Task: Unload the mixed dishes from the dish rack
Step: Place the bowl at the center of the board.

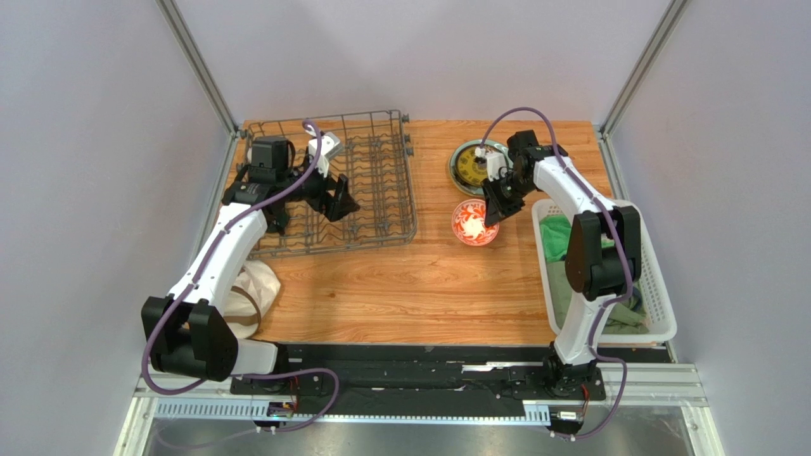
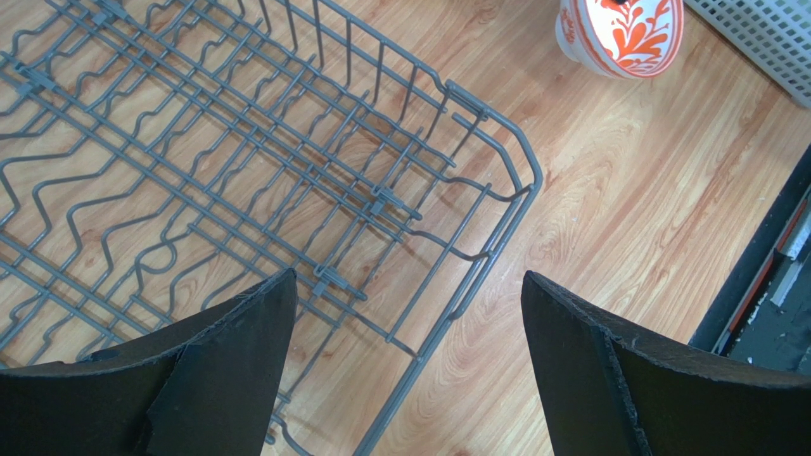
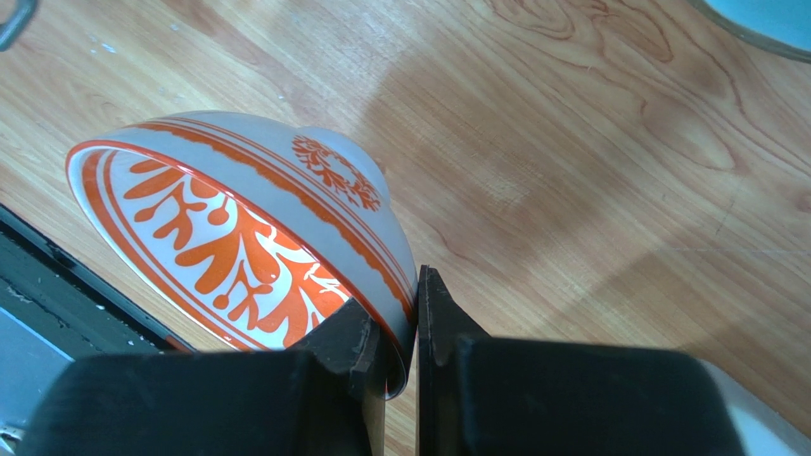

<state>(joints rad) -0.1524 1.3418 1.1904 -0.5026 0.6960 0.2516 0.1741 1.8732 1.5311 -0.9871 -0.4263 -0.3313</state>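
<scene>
A: Right claw [image 3: 405,313] first. State?

B: Clamped on the rim of the small red-and-white patterned ceramic bowl [image 3: 238,237], one finger inside, one outside, wall pinched btwn them. Bowl's tilted in the wrist view, its mouth turned toward the arm's base side. Can't tell if its foot touches the wood.

A: And the arm behind it?

B: Wrist bent downward w/ the claw [image 1: 490,211] pointing at the tabletop. White forearm runs back from it to a raised elbow above the white slotted plastic basket [image 1: 657,285], then drops to the base at the near edge.

A: What's near that claw?

B: Just beyond it, a round yellow-and-dark patterned plate [image 1: 468,166]. Green cloths [image 1: 562,237] lie in the basket on its outer side.

A: Left claw [image 2: 407,277]?

B: Spread wide, fingers well apart, hanging over the middle of the large grey wire dish rack [image 2: 286,161]. Not touching any wire that I can see.

A: Its pose?

B: Claw [image 1: 341,201] faces right across the rack [image 1: 371,161]. Forearm slants back toward the near left, elbow low by the base. It crosses a cream-coloured thing [image 1: 255,285]; can't tell what that is.

A: Bowl relative to the left claw?

B: Off ahead of it, past the rack corner, on the wooden table [image 1: 400,294] side; it shows [image 2: 628,33] at the top of the left wrist view.
</scene>
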